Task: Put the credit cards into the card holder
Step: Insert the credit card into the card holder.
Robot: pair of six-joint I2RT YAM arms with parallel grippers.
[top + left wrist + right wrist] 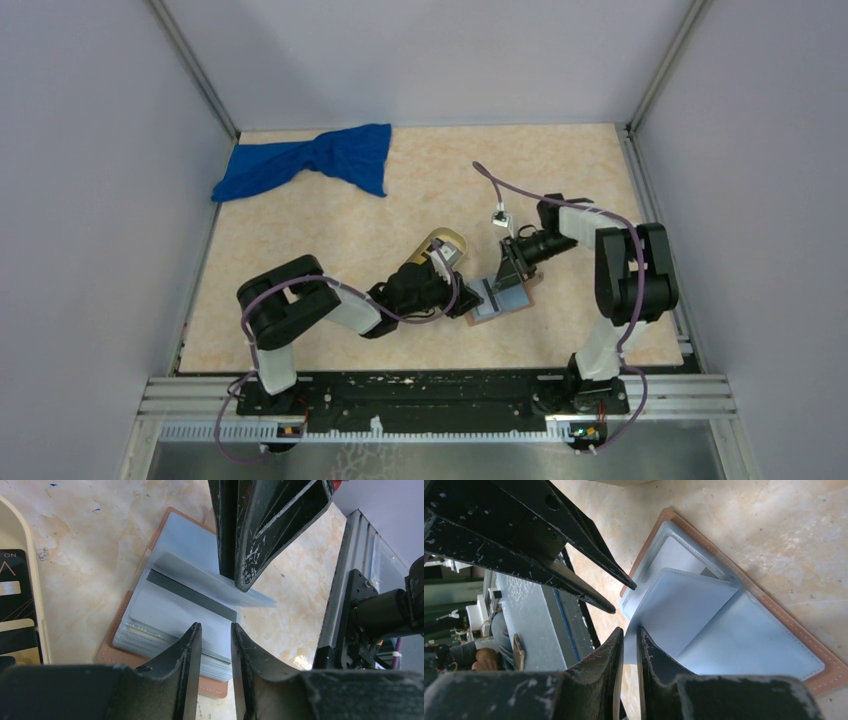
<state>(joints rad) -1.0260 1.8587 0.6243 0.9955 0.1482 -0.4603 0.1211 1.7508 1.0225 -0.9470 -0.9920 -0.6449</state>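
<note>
Left wrist — right gripper [236,582] pinches card holder [182,545] flap; left gripper [216,628] narrowly parted over its edge.

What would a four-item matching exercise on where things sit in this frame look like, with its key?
Things:
1. blue cloth
2. black card
3. grey card
4. card holder

Places:
A. in the tan tray
B. lying open on the table, blue-grey inside up
C. far left corner of the table
D. partly under the holder's raised leaf

Pairs: 1-C; 2-A; 3-D; 4-B
</note>
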